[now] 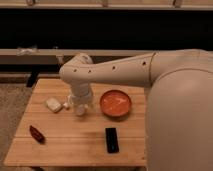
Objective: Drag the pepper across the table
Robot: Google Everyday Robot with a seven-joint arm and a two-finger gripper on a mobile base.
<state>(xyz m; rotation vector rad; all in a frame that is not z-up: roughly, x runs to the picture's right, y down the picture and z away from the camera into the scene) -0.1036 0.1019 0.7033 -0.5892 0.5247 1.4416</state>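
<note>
pincer (pixel 76 107) wide, empty, high over mid bench (pixel 75 147), beside white block (pixel 53 104) | pepper (pixel 36 133) near front-left edge, well apart | step: reach left-forward, press onto pepper's middle, drag slowly, steer clear of black device (pixel 112 139) and orange dish (pixel 116 103) | writing: none legible

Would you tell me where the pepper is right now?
The pepper lies at the camera view's lower left, near the table's left edge, apart from the gripper over mid-table.
</note>
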